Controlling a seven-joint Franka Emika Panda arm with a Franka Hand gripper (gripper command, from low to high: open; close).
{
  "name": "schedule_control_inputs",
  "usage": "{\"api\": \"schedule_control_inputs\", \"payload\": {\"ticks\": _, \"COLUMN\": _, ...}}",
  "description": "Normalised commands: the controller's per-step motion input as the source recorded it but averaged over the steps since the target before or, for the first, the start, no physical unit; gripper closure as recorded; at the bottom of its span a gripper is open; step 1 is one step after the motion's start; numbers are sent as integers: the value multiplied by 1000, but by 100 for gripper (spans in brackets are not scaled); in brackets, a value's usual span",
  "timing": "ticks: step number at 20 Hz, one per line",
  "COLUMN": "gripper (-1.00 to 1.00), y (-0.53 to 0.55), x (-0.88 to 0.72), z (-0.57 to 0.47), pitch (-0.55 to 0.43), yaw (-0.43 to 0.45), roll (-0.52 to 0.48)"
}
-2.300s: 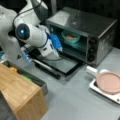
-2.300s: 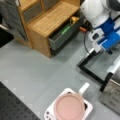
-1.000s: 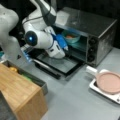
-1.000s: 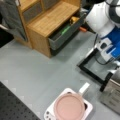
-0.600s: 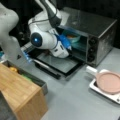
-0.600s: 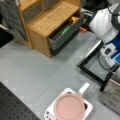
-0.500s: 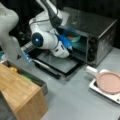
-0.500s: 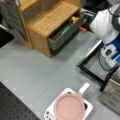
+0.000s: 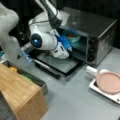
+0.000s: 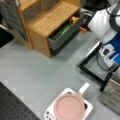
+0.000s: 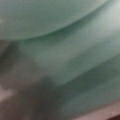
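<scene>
no readable text, labels or numbers anywhere.

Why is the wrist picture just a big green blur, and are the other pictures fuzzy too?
Wrist view: a teal surface fills the frame, too close to be in focus. In a front view, the arm and oven have soft edges, and the background is dark. In a front view, the pink frying pan and wooden cabinet are evenly lit but soft too.

Brushed metal toaster oven [image 9: 95, 27], matt wooden cabinet [image 10: 50, 22], seemingly smooth teal bowl [image 9: 72, 37].
</scene>
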Motion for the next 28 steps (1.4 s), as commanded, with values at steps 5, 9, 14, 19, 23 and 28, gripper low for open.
{"api": "schedule_control_inputs", "payload": {"ticks": 5, "gripper": 100, "y": -110, "x": -46, "z": -12, "pitch": -47, "yaw": 56, "roll": 27}}
{"api": "schedule_control_inputs", "payload": {"ticks": 9, "gripper": 100, "y": -145, "x": -20, "z": 0, "pitch": -42, "yaw": 72, "roll": 33}}
{"api": "schedule_control_inputs", "payload": {"ticks": 14, "gripper": 100, "y": -142, "x": -2, "z": -13, "pitch": -40, "yaw": 90, "roll": 10}}
{"api": "schedule_control_inputs", "payload": {"ticks": 19, "gripper": 100, "y": -145, "x": 8, "z": -43, "pitch": -39, "yaw": 107, "roll": 4}}
{"api": "schedule_control_inputs", "payload": {"ticks": 23, "gripper": 100, "y": -187, "x": 13, "z": -98, "pitch": -41, "yaw": 118, "roll": -13}}
{"api": "schedule_control_inputs", "payload": {"ticks": 28, "gripper": 100, "y": -215, "x": 24, "z": -130, "pitch": -92, "yaw": 158, "roll": -24}}
